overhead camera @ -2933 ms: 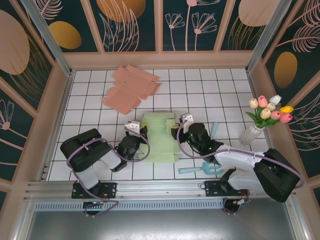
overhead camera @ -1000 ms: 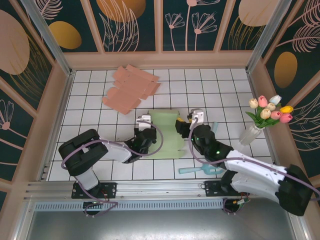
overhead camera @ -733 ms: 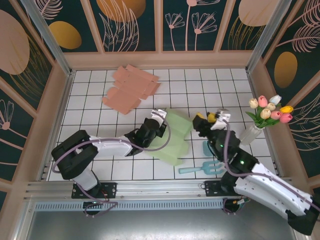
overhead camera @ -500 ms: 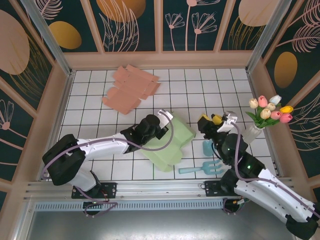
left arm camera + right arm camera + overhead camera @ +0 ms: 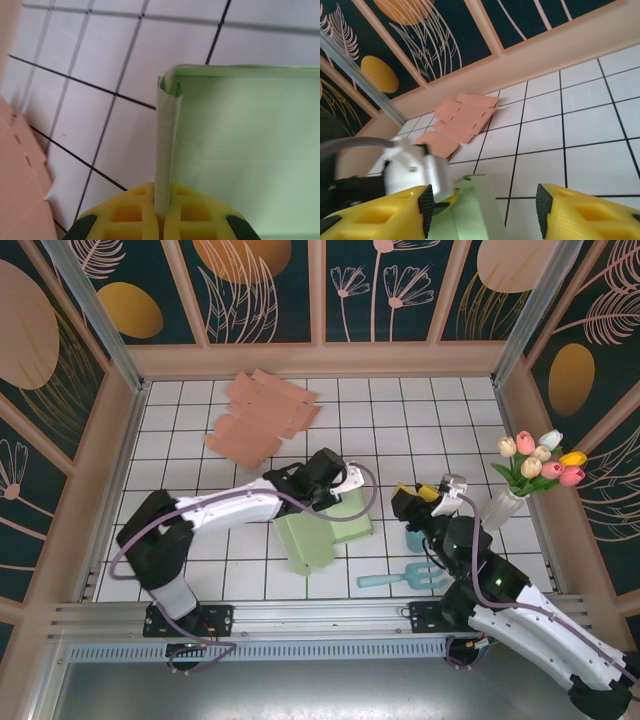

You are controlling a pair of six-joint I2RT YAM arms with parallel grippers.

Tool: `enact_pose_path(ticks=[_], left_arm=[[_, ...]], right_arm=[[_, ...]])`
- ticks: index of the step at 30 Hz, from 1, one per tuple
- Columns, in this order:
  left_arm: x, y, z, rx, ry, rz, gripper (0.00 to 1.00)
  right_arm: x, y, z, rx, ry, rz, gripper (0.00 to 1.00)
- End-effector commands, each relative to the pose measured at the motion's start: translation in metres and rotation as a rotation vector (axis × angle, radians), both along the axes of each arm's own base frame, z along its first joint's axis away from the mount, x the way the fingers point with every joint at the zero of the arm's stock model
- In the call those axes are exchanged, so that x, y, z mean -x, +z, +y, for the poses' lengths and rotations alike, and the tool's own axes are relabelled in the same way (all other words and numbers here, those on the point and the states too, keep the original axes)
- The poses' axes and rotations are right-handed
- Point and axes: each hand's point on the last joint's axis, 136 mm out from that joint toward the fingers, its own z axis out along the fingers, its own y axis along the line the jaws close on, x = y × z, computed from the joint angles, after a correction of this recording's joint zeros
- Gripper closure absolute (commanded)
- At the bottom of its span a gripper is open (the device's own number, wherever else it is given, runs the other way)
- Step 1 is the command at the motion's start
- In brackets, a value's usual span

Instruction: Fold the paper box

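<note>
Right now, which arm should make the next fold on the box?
Right. The left gripper is shut on a wall of the box, turning it. The right gripper is open, holding nothing, beside the box and facing it, so it can likely push a flap.

Staged robot test cell, lab-type setup, not a real home. White gridded tabletop (image 5: 440,410) boxed in by printed wall panels (image 5: 260,290) with leaf and flower art in peach frames. Bare aluminium rail (image 5: 300,618) along the near edge, left arm (image 5: 220,512) and right arm (image 5: 520,610) bolted to it, loose cables showing. Props look placed: vase of tulips (image 5: 520,480) at right, flat pink cardboard blanks (image 5: 260,415) at the back, blue toy garden fork (image 5: 400,578) near the rail.
</note>
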Motion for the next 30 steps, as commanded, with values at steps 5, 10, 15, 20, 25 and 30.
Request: enact_pose_path(ticks=[5, 10, 15, 20, 25, 30], left_arm=[[-0.022, -0.063, 0.026, -0.266, -0.006, 0.111, 1.0], [-0.04, -0.092, 0.028, -0.313, 0.017, 0.128, 1.0], [-0.055, -0.119, 0.03, -0.387, 0.069, 0.142, 1.0], [-0.071, -0.113, 0.017, -0.368, 0.113, 0.146, 0.95], [-0.086, -0.08, 0.004, -0.314, 0.141, 0.105, 0.8], [-0.096, -0.041, -0.006, -0.247, 0.172, 0.056, 0.6]], right_arm=[[0.008, -0.025, 0.009, -0.035, 0.066, 0.051, 0.41], [0.008, -0.039, 0.016, -0.04, 0.092, 0.059, 0.42], [0.008, -0.043, 0.016, -0.027, 0.095, 0.06, 0.41], [0.009, -0.042, 0.016, -0.029, 0.101, 0.055, 0.41], [0.008, -0.046, 0.011, -0.028, 0.076, 0.056, 0.41], [0.006, -0.047, 0.003, -0.022, 0.03, 0.054, 0.41]])
